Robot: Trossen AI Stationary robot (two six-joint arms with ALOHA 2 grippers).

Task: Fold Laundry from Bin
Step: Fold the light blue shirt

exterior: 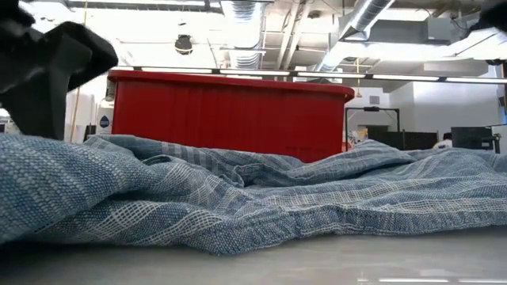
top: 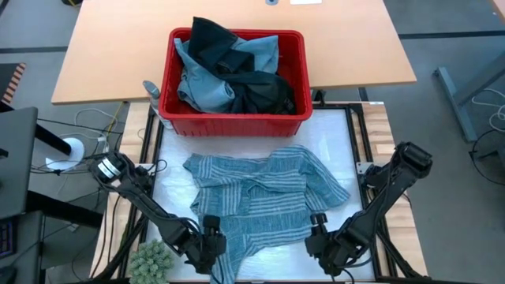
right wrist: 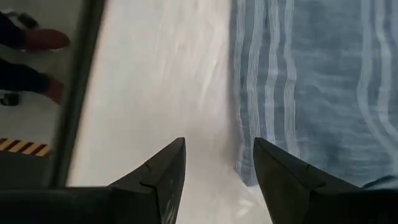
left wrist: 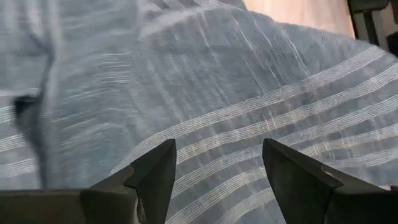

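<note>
The left claw [top: 211, 237] stands open near the bench's near edge, toward its left corner, its two dark fingers [left wrist: 155, 177] spread apart with nothing between them; in its wrist view they hang just over the striped cloth. The right claw [top: 317, 233] is open as well, low near the near edge toward the right corner, holding nothing; its fingers [right wrist: 283, 171] hover over bare white bench top [right wrist: 161, 93] right at the hem of the same cloth.

Between the two claws lies the striped garment [top: 264, 197] (grey-blue with pale stripes), spread across the middle of the white bench, rumpled, one sleeve-like flap reaching toward the right edge and a narrow tail running down to the near edge by the left claw. In the low view it fills the foreground in soft folds.

Beyond it, at the far edge of the bench, sits the red bin [top: 233, 118], touching or just beside the garment's far hem. Inside are heaped a light blue piece [top: 207, 83] and dark cloth [top: 252, 87], part of the dark cloth rising above the rim.

A green fuzzy ball [top: 151, 259] sits at the near left corner.
</note>
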